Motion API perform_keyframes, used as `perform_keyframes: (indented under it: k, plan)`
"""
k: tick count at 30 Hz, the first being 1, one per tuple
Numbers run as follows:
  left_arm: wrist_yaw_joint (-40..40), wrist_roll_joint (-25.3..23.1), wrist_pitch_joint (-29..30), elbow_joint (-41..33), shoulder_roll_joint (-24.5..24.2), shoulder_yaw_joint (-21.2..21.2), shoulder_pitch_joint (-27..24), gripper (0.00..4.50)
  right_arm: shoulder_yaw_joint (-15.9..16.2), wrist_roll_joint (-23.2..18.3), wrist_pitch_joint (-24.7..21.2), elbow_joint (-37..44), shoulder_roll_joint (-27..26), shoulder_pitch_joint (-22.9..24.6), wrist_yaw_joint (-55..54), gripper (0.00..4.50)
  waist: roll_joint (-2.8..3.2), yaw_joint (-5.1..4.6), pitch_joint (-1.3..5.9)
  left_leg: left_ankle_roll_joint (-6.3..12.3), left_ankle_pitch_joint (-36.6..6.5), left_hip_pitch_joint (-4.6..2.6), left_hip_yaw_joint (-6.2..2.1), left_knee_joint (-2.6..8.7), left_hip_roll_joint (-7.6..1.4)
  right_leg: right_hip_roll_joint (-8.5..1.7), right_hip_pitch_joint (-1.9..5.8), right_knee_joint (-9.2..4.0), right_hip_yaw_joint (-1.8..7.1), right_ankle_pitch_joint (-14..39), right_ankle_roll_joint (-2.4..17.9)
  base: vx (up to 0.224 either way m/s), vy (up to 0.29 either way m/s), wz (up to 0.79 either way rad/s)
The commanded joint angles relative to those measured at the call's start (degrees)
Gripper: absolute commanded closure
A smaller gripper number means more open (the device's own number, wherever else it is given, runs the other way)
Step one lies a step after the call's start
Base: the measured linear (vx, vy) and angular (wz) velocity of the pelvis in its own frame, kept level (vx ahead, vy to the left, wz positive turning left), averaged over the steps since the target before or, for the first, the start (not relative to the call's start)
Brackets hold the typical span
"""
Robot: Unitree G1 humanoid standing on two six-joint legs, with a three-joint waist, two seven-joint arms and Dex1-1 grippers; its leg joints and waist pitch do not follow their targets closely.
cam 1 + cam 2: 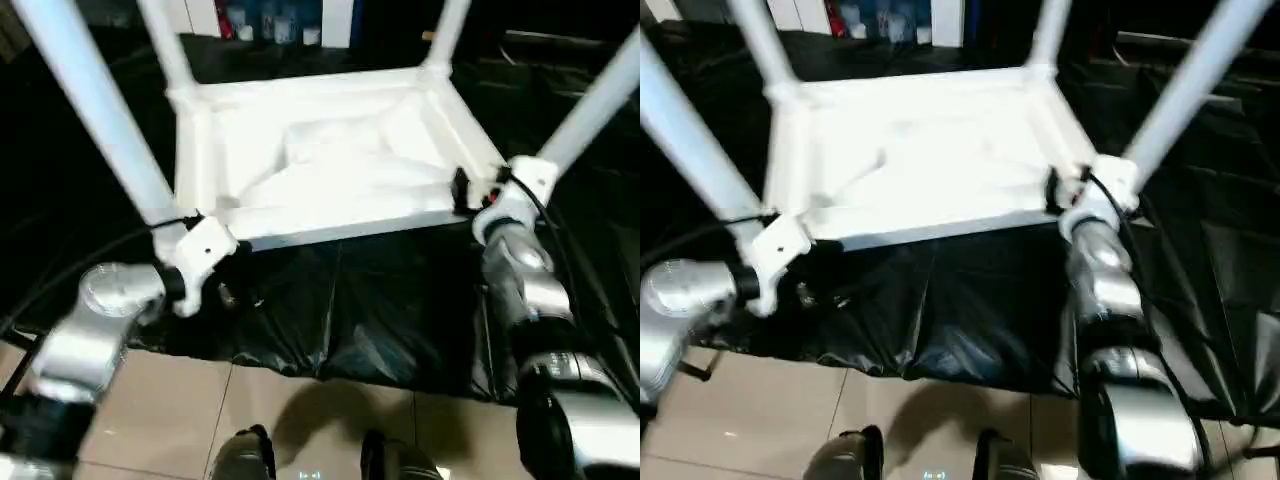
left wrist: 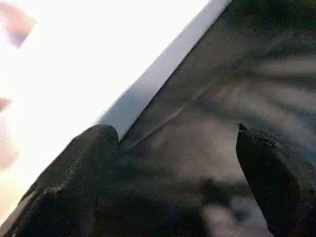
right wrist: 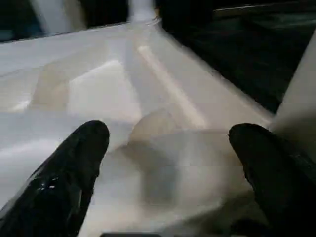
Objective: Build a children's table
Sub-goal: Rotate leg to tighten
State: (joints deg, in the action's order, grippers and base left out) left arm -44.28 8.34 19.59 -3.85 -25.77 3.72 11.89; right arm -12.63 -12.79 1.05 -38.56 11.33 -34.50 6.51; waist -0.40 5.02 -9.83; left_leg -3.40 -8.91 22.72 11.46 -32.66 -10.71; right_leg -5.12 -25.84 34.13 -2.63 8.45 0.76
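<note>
**Upturned table between two open grippers**

Beige floor tiles (image 1: 170, 400) lay nearest, then a black sheet (image 1: 340, 310). On it the children's table (image 1: 330, 160) rested upside down, four legs rising. At its near corners, the left gripper (image 2: 173, 163) and right gripper (image 3: 168, 163) stood with fingers spread wide, holding nothing. Shelves (image 1: 270, 20) stood beyond.

The children's table (image 1: 330, 165) looks like smooth white plastic, faintly glossy. It lies on crinkled black sheeting (image 1: 330, 310) – shiny, like thin plastic film – beside smooth beige floor tiles (image 1: 160, 420). The forearms (image 1: 95, 335) are brushed silver metal.
</note>
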Motion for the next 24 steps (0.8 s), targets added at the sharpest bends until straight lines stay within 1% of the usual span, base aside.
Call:
perform_keyframes:
  k: [1,2,3,4,5,6,7,8,9,10,11,12,13,14,15,16,17,18,19,20,22,23,24]
  plan:
    - [2.42,1.87,-1.82,-1.31,1.09,-1.87,-1.94,0.09,2.2,-2.0,-4.15,5.0,-0.6,3.38,4.65,0.0,0.69,-0.19,5.03,4.19,-10.79,-1.15,-0.68,3.36,-1.56,-1.87,3.81,-2.67,2.07,5.11,13.49,0.0,0.0,0.0]
    - [2.98,2.16,-2.73,-1.27,1.6,-2.27,-2.67,0.09,2.78,-2.57,-4.93,6.78,-0.7,4.43,5.82,0.0,0.66,-0.35,4.48,4.26,-12.74,-0.95,-0.81,3.69,-1.57,-1.9,3.86,-3.3,2.02,8.77,12.53,0.0,0.0,0.0]
    - [4.45,3.64,-4.24,-1.01,3.35,-4.4,-4.4,0.09,4.9,-2.81,-6.64,11.49,-0.43,7.34,7.78,0.0,0.97,-0.37,4.25,3.97,-13.53,-0.94,-0.88,3.79,-1.6,-1.94,3.68,-3.43,2.02,10.21,12.27,0.0,0.0,0.0]
    - [4.77,4.02,-4.48,-1.02,3.75,-4.95,-4.81,0.09,5.41,-2.76,-6.98,12.54,-0.33,8.0,8.07,0.0,0.66,-0.48,4.14,3.3,-14.99,-0.89,-0.85,3.91,-1.66,-2.03,3.72,-3.86,2.05,12.81,11.35,0.0,0.0,0.0]
    - [4.77,4.02,-4.48,-1.02,3.75,-4.95,-4.81,0.09,5.41,-2.76,-6.98,12.54,-0.33,8.0,8.07,0.0,0.63,-0.51,4.1,2.98,-15.5,-0.93,-0.92,4.04,-1.66,-2.05,3.69,-3.97,2.06,14.18,10.93,0.0,0.0,0.0]
    - [8.57,3.37,-9.41,-0.56,5.88,-7.57,-6.52,0.09,8.35,-2.68,-8.65,17.95,0.79,11.78,10.07,0.0,1.24,-0.55,3.69,2.43,-17.1,-1.03,-1.06,4.27,-1.64,-2.0,3.38,-4.33,2.06,17.06,10.15,0.0,0.0,0.0]
    - [10.5,2.95,-11.25,-0.56,6.84,-8.82,-7.32,0.09,9.49,-2.71,-9.48,20.28,1.24,13.46,10.66,0.0,0.97,-0.5,3.56,1.99,-18.31,-1.24,-0.99,4.21,-1.7,-1.85,3.23,-4.83,2.15,18.31,8.86,0.0,0.0,0.0]
    - [10.5,2.95,-11.25,-0.56,6.84,-8.82,-7.32,0.09,9.49,-2.71,-9.48,20.28,1.24,13.46,10.66,0.0,0.91,-0.48,3.57,1.9,-18.22,-1.12,-1.06,4.32,-1.66,-1.82,3.35,-4.8,2.14,18.22,8.52,0.0,0.0,0.0]
    - [12.71,2.43,-12.8,-1.24,8.17,-10.38,-8.65,0.09,10.01,-2.53,-11.45,24.11,1.3,15.85,11.35,0.0,1.24,-0.49,3.46,1.81,-18.45,-1.01,-1.21,4.52,-1.72,-1.88,3.28,-4.81,2.14,18.72,8.22,0.0,0.0,0.0]
    - [14.87,1.99,-14.22,-2.15,9.05,-11.5,-10.17,0.09,10.21,-3.05,-13.32,27.33,1.15,17.99,11.46,0.0,1.17,-0.44,3.45,1.77,-18.61,-1.09,-1.22,4.49,-1.78,-1.85,3.15,-4.86,2.22,18.54,8.09,0.0,0.0,0.0]
    - [15.29,1.92,-14.56,-2.44,9.25,-11.73,-10.59,0.09,10.35,-3.16,-13.72,28.12,1.15,18.53,11.51,0.0,1.08,-0.47,3.39,1.85,-18.47,-0.99,-1.25,4.47,-1.74,-1.68,3.21,-4.84,2.24,18.09,8.06,0.0,0.0,0.0]
    - [16.82,1.8,-15.79,-3.63,10.09,-12.63,-12.3,0.09,11.0,-3.53,-15.32,31.33,1.23,20.69,11.79,0.0,1.01,-0.45,3.26,2.08,-18.23,-0.67,-1.35,4.6,-1.92,-1.86,3.41,-4.83,2.26,17.67,7.86,0.0,0.0,0.0]
    - [17.56,2.02,-16.4,-4.47,10.68,-13.15,-13.43,0.09,11.56,-3.63,-16.36,33.48,1.38,22.09,12.07,0.0,1.22,-0.43,3.15,2.28,-18.23,-0.71,-1.35,4.68,-1.95,-1.83,3.27,-4.92,2.29,18.09,7.69,0.0,0.0,0.0]
    - [18.41,2.15,-17.35,-5.76,11.45,-13.57,-14.99,0.09,12.51,-3.78,-17.76,36.2,1.76,23.83,12.49,0.0,1.22,-0.43,3.15,2.28,-18.23,-0.71,-1.35,4.68,-1.95,-1.83,3.27,-4.92,2.29,18.09,7.69,0.0,0.0,0.0]
    - [19.21,2.11,-18.4,-7.0,12.41,-13.87,-16.44,0.09,13.33,-3.96,-18.88,38.22,2.08,25.1,12.7,0.0,1.44,-0.41,3.06,2.42,-18.23,-0.84,-1.36,4.78,-2.04,-1.69,3.14,-5.1,2.28,17.72,7.59,0.0,0.0,0.0]
    - [19.86,2.0,-19.5,-7.6,13.09,-14.04,-17.38,0.09,13.88,-4.18,-19.86,39.79,2.34,26.0,12.68,0.0,1.45,-0.46,3.0,2.6,-18.21,-0.88,-1.32,4.84,-2.06,-1.67,3.05,-5.16,2.29,17.34,7.55,0.0,0.0,0.0]
    - [20.95,2.04,-20.56,-8.43,14.27,-14.17,-18.56,0.09,14.3,-4.31,-21.16,41.25,2.51,26.79,12.7,0.0,1.61,-0.4,2.93,2.64,-18.33,-0.95,-1.34,4.86,-2.04,-1.67,3.0,-5.24,2.28,17.43,7.55,0.0,0.0,0.0]
    - [21.78,2.23,-21.33,-9.39,15.46,-14.0,-19.93,0.09,14.67,-4.19,-22.33,42.42,2.62,27.4,12.61,0.0,1.71,-0.47,2.92,2.58,-18.24,-0.96,-1.37,4.9,-2.18,-1.6,3.07,-5.22,2.27,16.35,7.83,0.0,0.0,0.0]
    - [22.41,2.11,-22.2,-10.31,16.39,-13.5,-21.39,0.09,14.87,-4.04,-23.14,43.28,2.58,27.81,12.54,0.0,1.67,-0.43,2.89,2.66,-17.93,-0.86,-1.28,4.79,-2.17,-1.67,3.07,-5.17,2.34,15.51,7.96,0.0,0.0,0.0]
    - [22.64,1.98,-22.6,-10.56,16.67,-13.33,-21.85,0.09,14.89,-4.0,-23.33,43.53,2.54,27.91,12.53,0.0,1.76,-0.44,2.89,2.88,-17.65,-0.87,-1.22,4.73,-2.11,-1.62,3.01,-5.17,2.37,14.88,8.08,0.0,0.0,0.0]
    - [23.46,1.78,-23.28,-10.78,17.3,-13.46,-22.34,0.09,14.87,-4.0,-23.61,43.87,2.47,28.0,12.52,0.0,1.72,-0.35,2.81,2.91,-17.81,-0.95,-1.15,4.69,-2.03,-1.61,2.96,-5.26,2.4,15.27,7.85,0.0,0.0,0.0]
    - [25.55,1.55,-24.49,-11.06,18.75,-14.17,-23.2,0.09,15.0,-3.77,-24.6,44.92,2.45,28.24,12.53,0.0,1.85,-0.27,2.82,2.87,-17.86,-1.01,-1.17,4.7,-2.01,-1.59,2.95,-5.25,2.39,15.59,7.81,0.0,0.0,0.0]
    - [26.64,1.3,-25.01,-11.12,19.38,-14.64,-23.38,0.09,15.11,-3.63,-24.89,45.19,2.56,28.23,12.61,0.0,1.83,-0.19,2.68,2.7,-18.32,-1.0,-1.2,4.76,-2.15,-1.69,2.96,-5.41,2.4,16.23,7.62,0.0,0.0,0.0]
